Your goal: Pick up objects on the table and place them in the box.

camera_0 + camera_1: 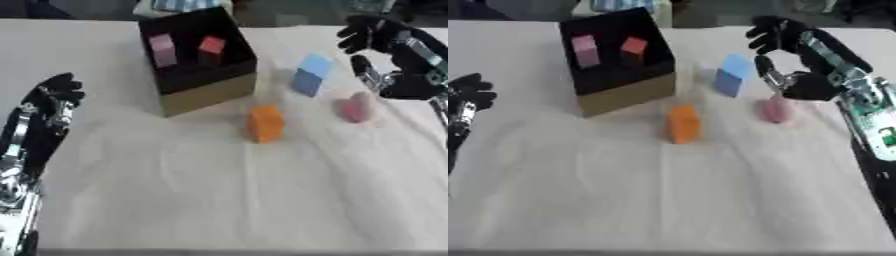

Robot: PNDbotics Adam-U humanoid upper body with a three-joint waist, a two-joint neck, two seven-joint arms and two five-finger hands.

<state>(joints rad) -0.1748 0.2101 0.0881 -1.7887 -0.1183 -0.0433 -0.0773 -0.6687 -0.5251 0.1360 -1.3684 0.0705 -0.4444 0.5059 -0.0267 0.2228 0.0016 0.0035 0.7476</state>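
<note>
Left eye view: the black box [199,60] with tan outer walls stands at the far middle of the white table [219,200]. Inside it sit a pink block [162,49] and a red block [211,45]. Just in front of the box stands an orange block [265,123]; to the box's right are a blue block [311,75] and, farther right and nearer, a pink heart-shaped piece [356,107]. The left hand [54,95] rests left of the box, fingers relaxed, empty.

Right eye view: the right hand [785,50] hangs right of the box, just above the pink piece, fingers spread and holding nothing.
</note>
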